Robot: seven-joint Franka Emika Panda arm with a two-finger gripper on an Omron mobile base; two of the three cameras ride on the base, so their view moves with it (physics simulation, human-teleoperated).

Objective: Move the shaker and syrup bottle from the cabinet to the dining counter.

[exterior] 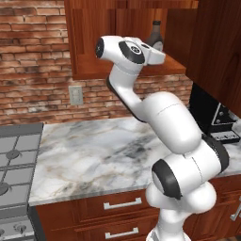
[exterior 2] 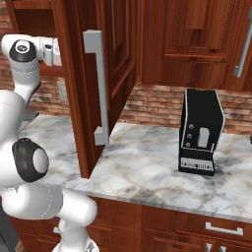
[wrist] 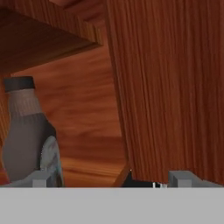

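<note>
Gripper [wrist: 113, 178] fingertips [wrist: 40, 178] sit spread wide at the bottom of the hand view, holding nothing. Syrup bottle [wrist: 24, 131] stands just behind the left tip at lower left, on the open cabinet [wrist: 166, 87] shelf. Left base view, upper centre: bottle above the arm's wrist, over the marble countertop [exterior: 94, 155].

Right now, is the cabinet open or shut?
Open: the cabinet door swings outward, and the syrup bottle stands exposed on its shelf.

black coffee machine, stove [exterior: 16, 164], wall outlet [exterior: 76, 95]
</note>
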